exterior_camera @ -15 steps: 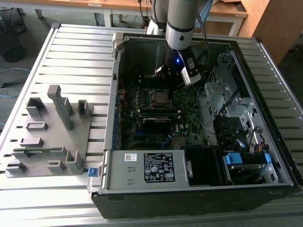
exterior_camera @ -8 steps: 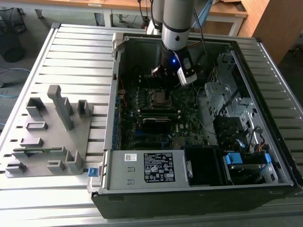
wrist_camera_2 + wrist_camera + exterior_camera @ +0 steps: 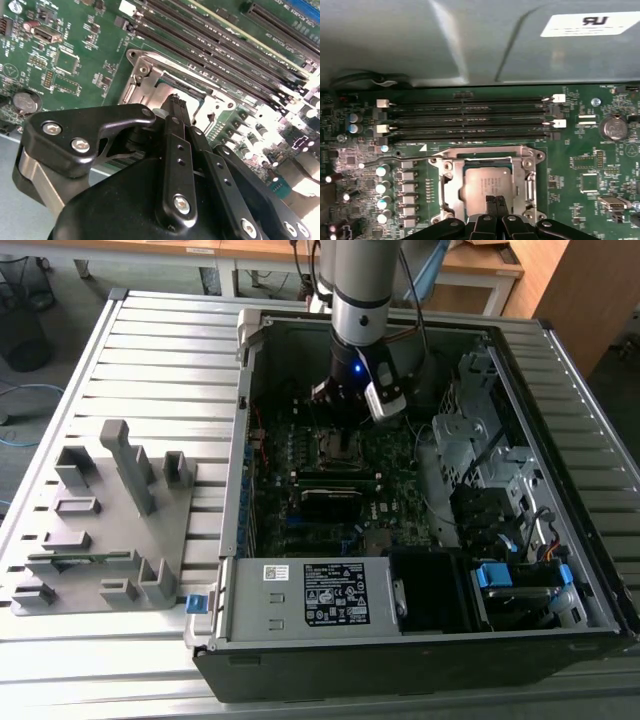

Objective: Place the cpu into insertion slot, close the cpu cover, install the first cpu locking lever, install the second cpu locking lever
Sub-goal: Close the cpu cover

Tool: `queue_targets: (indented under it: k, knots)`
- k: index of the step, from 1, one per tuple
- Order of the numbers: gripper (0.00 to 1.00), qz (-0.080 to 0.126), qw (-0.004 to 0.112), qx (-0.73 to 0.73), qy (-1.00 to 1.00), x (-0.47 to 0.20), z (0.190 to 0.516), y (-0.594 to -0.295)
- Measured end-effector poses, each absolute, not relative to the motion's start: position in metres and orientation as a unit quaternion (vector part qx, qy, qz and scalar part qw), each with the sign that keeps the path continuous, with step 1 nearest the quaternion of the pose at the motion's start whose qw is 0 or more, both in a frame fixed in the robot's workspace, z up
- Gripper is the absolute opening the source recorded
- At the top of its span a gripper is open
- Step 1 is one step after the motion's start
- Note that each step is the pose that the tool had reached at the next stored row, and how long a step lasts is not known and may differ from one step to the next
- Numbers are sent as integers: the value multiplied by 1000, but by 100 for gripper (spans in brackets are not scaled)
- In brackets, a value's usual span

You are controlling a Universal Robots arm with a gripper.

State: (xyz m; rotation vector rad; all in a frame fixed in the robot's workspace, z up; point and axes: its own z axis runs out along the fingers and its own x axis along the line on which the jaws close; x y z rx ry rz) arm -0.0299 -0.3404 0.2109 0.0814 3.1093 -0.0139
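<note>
One cpu [image 3: 487, 184], four memory slots [image 3: 465, 114]

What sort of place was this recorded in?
Probably a robotics lab or test workshop: an open desktop computer case sits on a slatted metal table, a grey fixture block beside it, wooden desks behind.

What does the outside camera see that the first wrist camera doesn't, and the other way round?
The exterior view adds the whole computer case, the grey holder rack on the slatted table, and the robot arm. The first wrist view adds the cpu with its silver top framed by the cpu cover, the long memory slots and a round battery. Both show the green motherboard, the insertion slot and the gripper right over it.
</note>
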Motion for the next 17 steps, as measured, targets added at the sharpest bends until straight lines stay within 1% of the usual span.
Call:
queue_targets:
  k: [8,17]
  knots:
    - [10,-4,16,26,1000,-35,210,-335]
    - [10,-6,16,27,1000,-55,207,-331]
